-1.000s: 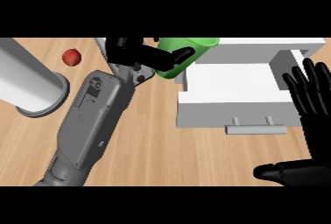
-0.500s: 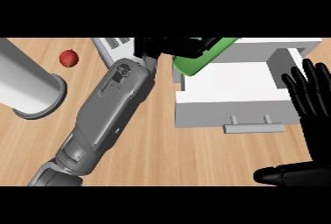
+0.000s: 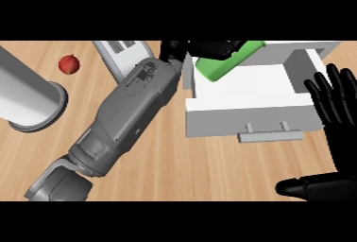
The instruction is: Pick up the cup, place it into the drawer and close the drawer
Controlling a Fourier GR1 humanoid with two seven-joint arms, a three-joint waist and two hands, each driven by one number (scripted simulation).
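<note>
Over the back-left corner of the open drawer (image 3: pixel 251 101), the left hand (image 3: pixel 206 48) has its fingers curled round the green cup (image 3: pixel 226 65), so it's grasping it, and the black fingers cover the cup's upper end. The cup sits tilted, its long axis running diagonally from up by the hand down toward the drawer's left wall, with its lower end already past that wall and above the white drawer floor. So the thing to be placed is right in the fingers, and the drawer's inside lies just below and to the right of it. My guess is the next bit is lowering and letting go, then shoving the front shut by the handle (image 3: pixel 272 136).

Right hand (image 3: pixel 336 113) is resting at the drawer's right side, fingers straight and up, holding nothing. It's the one closer to the handle.

Count, going outward from the drawer: one cup, one drawer, one handle bar, one grey slatted thing (image 3: pixel 124 52) off to the left, one red ball-like object (image 3: pixel 68 64) further left, one big grey cylinder (image 3: pixel 28 101) beyond that.
</note>
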